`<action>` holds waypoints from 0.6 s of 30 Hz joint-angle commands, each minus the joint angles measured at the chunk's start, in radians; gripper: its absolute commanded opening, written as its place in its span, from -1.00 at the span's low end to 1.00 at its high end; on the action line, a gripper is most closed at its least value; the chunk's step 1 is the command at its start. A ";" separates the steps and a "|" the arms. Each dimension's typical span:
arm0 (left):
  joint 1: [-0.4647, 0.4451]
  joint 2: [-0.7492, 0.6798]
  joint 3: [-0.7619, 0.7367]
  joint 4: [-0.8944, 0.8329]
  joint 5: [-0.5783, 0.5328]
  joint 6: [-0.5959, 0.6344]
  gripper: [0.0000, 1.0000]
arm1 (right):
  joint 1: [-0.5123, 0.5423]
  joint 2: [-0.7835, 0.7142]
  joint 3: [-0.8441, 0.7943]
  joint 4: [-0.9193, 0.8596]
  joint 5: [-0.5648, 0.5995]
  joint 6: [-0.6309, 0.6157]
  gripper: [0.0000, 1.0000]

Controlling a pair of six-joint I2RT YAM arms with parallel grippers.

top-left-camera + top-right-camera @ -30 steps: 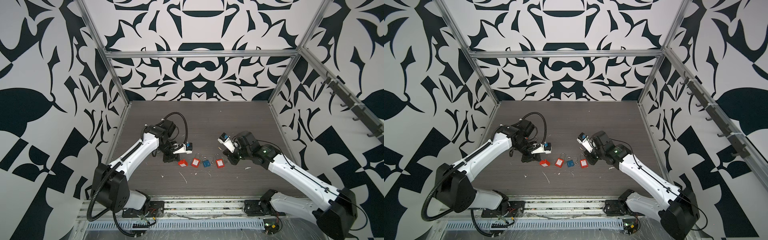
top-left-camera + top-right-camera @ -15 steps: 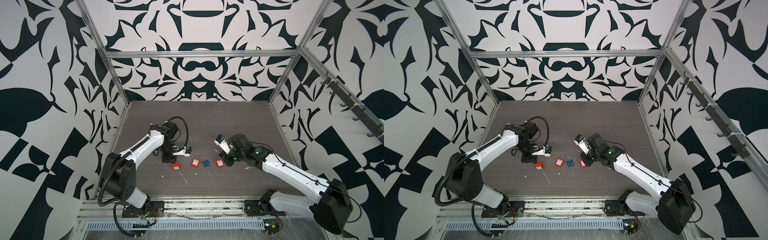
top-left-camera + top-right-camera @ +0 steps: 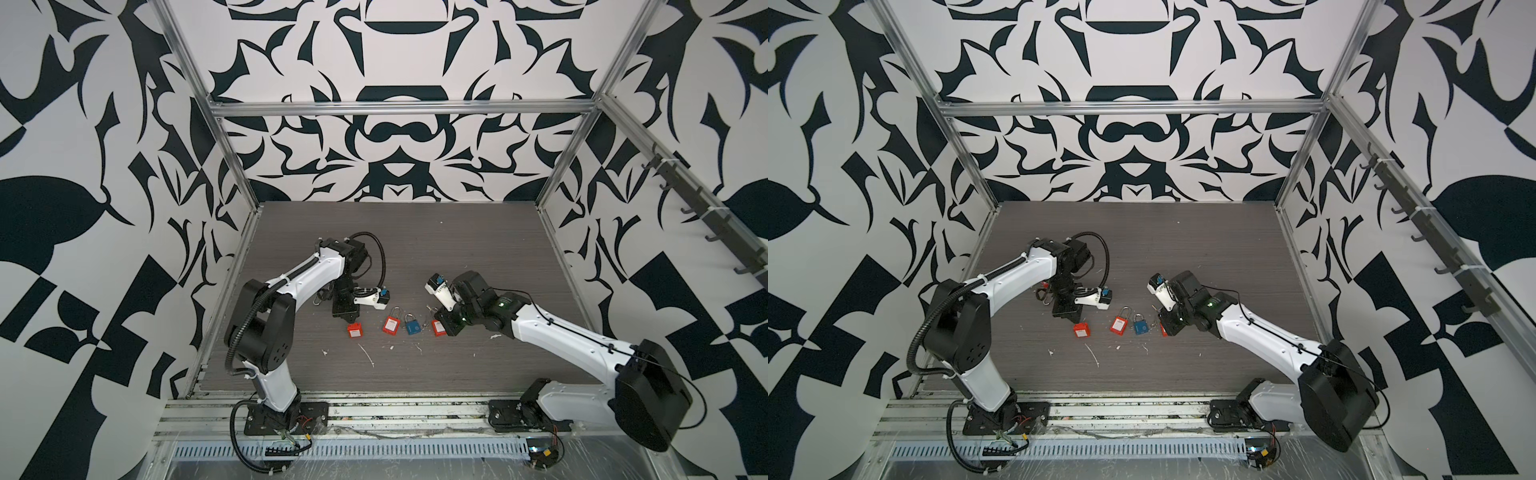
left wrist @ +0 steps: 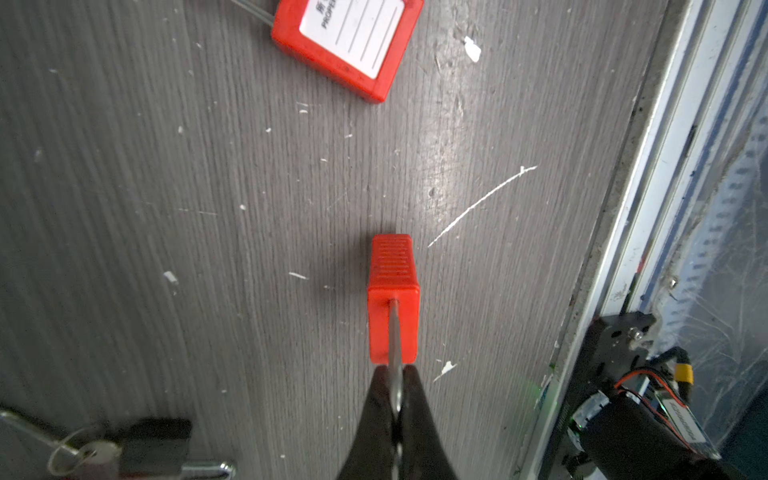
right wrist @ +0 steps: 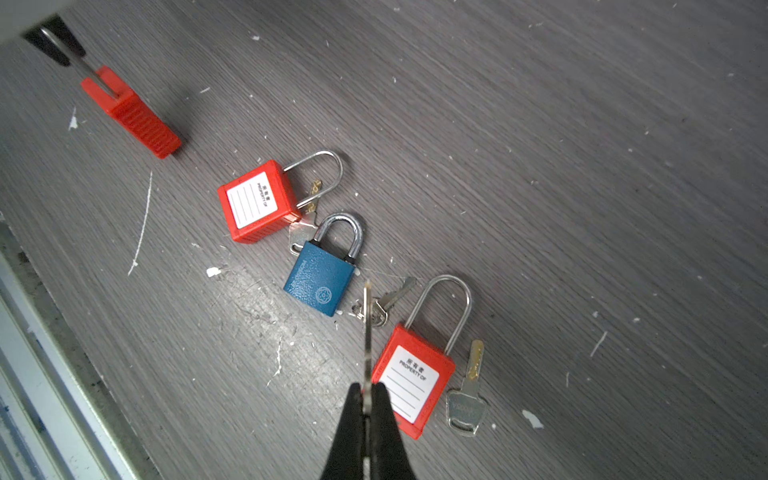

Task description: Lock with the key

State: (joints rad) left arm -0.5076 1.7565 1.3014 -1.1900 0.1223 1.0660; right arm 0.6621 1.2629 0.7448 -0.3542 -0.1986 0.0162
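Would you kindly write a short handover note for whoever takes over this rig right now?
The left tool is shut on the shackle of a red padlock, whose body points away from it, low over the table.
The right tool is shut on a key, blade forward, above the other locks.
Lying on the table: a second red padlock, a blue padlock, a third red padlock and loose keys.
Done: lock and key are each gripped.
Left: bring them together, since they are well apart, then insert the key in the held lock's base and turn it.
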 commanded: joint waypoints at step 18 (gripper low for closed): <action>-0.008 0.180 0.155 0.042 0.016 -0.032 -0.44 | 0.006 0.022 0.080 -0.023 0.005 0.237 -1.00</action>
State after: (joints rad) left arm -0.5167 1.9175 1.4342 -1.1481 0.1127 1.0428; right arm 0.6628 1.2797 0.7658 -0.3641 -0.2012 0.1642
